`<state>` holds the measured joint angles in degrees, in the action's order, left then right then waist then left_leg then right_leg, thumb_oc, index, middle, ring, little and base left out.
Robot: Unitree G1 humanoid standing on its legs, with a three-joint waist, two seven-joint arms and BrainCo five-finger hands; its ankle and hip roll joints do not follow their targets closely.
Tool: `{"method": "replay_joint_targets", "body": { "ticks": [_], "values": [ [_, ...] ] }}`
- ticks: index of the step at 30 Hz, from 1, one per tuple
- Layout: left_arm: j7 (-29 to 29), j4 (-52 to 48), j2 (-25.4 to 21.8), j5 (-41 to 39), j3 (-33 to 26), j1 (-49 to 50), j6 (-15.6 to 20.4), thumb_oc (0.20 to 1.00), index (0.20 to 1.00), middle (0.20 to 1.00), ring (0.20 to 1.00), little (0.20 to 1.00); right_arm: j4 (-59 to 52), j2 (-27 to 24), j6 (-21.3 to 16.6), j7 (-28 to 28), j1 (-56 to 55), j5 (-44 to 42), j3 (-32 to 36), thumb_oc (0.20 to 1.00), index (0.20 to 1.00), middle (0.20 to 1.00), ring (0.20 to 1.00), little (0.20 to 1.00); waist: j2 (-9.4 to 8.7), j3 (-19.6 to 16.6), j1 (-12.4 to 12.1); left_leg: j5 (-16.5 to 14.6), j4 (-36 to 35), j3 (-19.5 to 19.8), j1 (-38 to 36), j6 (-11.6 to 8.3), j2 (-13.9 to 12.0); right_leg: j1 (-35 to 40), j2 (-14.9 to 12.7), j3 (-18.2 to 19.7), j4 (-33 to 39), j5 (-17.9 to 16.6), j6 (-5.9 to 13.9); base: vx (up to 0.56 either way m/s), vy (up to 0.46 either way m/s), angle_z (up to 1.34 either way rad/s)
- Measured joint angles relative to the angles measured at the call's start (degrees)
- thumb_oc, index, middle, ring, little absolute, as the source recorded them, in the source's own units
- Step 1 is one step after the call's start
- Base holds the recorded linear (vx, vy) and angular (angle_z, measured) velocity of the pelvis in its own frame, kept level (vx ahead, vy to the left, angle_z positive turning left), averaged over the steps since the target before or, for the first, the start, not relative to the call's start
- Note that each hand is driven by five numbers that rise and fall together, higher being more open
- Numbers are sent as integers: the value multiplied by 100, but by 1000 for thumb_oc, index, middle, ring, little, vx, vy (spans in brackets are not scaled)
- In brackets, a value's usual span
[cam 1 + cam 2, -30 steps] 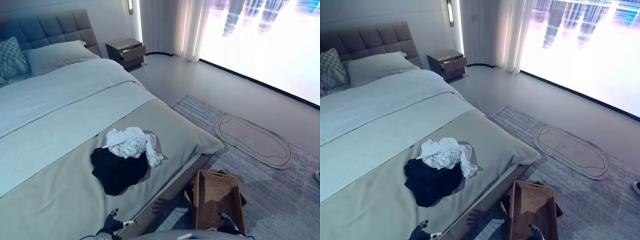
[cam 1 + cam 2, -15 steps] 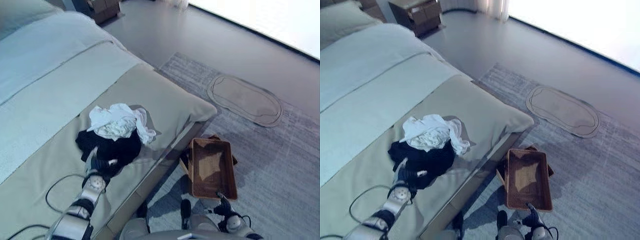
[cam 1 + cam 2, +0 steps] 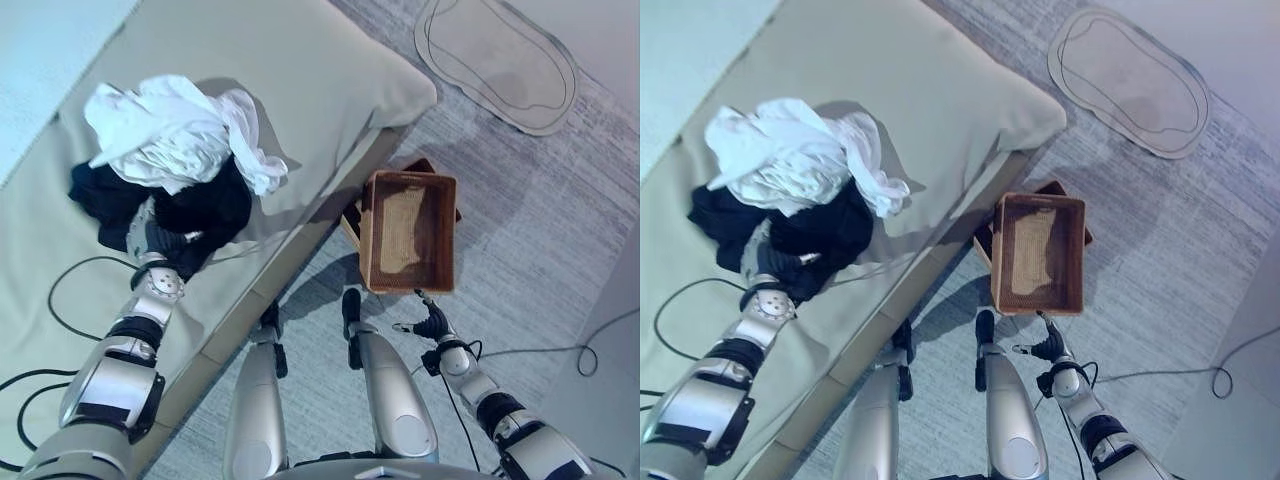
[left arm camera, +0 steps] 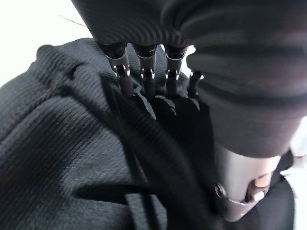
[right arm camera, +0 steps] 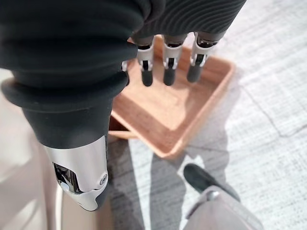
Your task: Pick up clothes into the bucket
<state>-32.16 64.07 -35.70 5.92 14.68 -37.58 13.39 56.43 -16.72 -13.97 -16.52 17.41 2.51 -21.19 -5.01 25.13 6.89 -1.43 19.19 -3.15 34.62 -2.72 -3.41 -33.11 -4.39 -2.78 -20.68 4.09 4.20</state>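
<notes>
Left eye view: a bed (image 3: pixel 300 60) with a smooth beige cover stands on a grey, finely striped carpet (image 3: pixel 540 230); an oval mat (image 3: pixel 497 55) lies on the carpet beyond the bed's foot corner. Near the bed's foot edge lies a crumpled white garment (image 3: pixel 170 130), partly on top of a black garment (image 3: pixel 190 215). The left robot hand (image 3: pixel 152 238) rests on the black one. A rectangular woven brown basket (image 3: pixel 408 232) sits on the carpet just beside the bed's corner, with the right robot hand (image 3: pixel 430 322) near its closer end.

Left wrist view: the fingers (image 4: pixel 125 81) are spread over ribbed black knit, tips in plain view; they are not gripping it.

Right wrist view: fingers (image 5: pixel 167 67) straight and relaxed above the basket's shallow rim (image 5: pixel 201 120), holding nothing.
</notes>
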Motion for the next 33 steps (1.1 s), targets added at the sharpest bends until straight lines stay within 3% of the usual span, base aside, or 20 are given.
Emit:
{"method": "replay_joint_targets", "body": {
  "ticks": [5, 6, 10, 12, 13, 14, 15, 16, 18, 27, 33],
  "values": [
    [-143, 68, -195, -109, -28, -233, 52, 1000, 1000, 1000, 1000, 1000, -196, -14, -100, -20, -1, -170, -11, 1000, 1000, 1000, 1000, 1000, -98, 28, 36, -146, 529, -8, 628, 16, -95, -540, 69, 74, -268, 10, -16, 15, 23, -13],
    [-146, 95, -273, -229, -61, -364, 70, 1000, 1000, 1000, 1000, 1000, -214, -9, -114, -21, 35, -219, -58, 1000, 1000, 1000, 1000, 1000, -130, 24, 17, -290, 683, 13, 851, -1, -164, -697, 134, 82, -281, 99, -52, -25, -6, -12],
    [-199, 13, -379, -504, -262, -729, 84, 1000, 1000, 1000, 1000, 1000, -404, 2, -118, -24, 31, -279, -113, 1000, 1000, 1000, 1000, 1000, -232, 37, 18, -288, 935, 88, 1295, -3, -259, -1006, 232, 62, -271, -8, -39, -26, -24, -6],
    [-210, 92, -414, -589, -258, -915, 77, 912, 912, 912, 912, 912, -476, 0, -118, -7, 34, -384, -147, 1000, 1000, 1000, 1000, 1000, -263, 40, 3, -296, 1044, 146, 1398, -10, -296, -1027, 282, 43, -219, -47, -34, -22, -24, -3],
    [-211, 103, -445, -670, -256, -973, 76, 821, 821, 821, 821, 821, -522, 1, -118, -4, 33, -408, -148, 1000, 1000, 1000, 1000, 1000, -278, 43, 11, -309, 1072, 160, 1433, -31, -310, -1031, 307, 30, -206, -55, -34, -18, -11, -5],
    [-234, 124, -535, -758, -260, -1050, 68, 805, 805, 805, 805, 805, -608, 10, -121, 9, 28, -459, -164, 1000, 1000, 1000, 1000, 1000, -325, 26, 12, -331, 1136, 173, 1503, -53, -340, -1061, 335, 28, -171, -82, -35, -35, -22, -10],
    [-270, 140, -651, -895, -372, -1143, 71, 542, 542, 542, 542, 542, -667, 14, -136, 12, 29, -524, -193, 1000, 1000, 1000, 1000, 1000, -359, 21, 8, -360, 1231, 192, 1603, -16, -383, -1103, 372, 29, -138, -115, -15, -25, -16, -13],
    [-272, 140, -688, -975, -441, -1201, 73, 504, 504, 504, 504, 504, -692, 25, -150, 17, 32, -552, -199, 1000, 1000, 1000, 1000, 1000, -380, 25, 2, -386, 1267, 192, 1647, -4, -405, -1125, 401, 32, -127, -129, -28, -28, -10, -15],
    [-272, 154, -771, -1315, -685, -1381, 73, 200, 200, 200, 200, 200, -837, 37, -158, 63, 29, -630, -232, 1000, 1000, 1000, 1000, 1000, -413, 21, 2, -445, 1446, 226, 1816, -5, -465, -1180, 465, 33, -51, -215, 5, -18, -18, -15],
    [-138, 27, -727, -2781, -912, -1790, 261, 200, 200, 200, 200, 200, -873, 100, -163, 78, -6, -875, -328, 1000, 1000, 1000, 1000, 1000, -495, 42, -18, -678, 1841, 326, 2074, 126, -420, -1172, 469, 91, 15, -310, 55, 2, -5, -2],
    [124, -173, -312, -3449, -1140, -1285, 377, 200, 200, 200, 200, 200, -813, 168, -165, 83, -117, -874, -320, 1000, 1000, 1000, 1000, 1000, -525, 63, -32, -555, 1282, 164, 1311, 239, -229, -559, 252, 139, 321, -368, 135, -30, 0, 10]
  ]
}}
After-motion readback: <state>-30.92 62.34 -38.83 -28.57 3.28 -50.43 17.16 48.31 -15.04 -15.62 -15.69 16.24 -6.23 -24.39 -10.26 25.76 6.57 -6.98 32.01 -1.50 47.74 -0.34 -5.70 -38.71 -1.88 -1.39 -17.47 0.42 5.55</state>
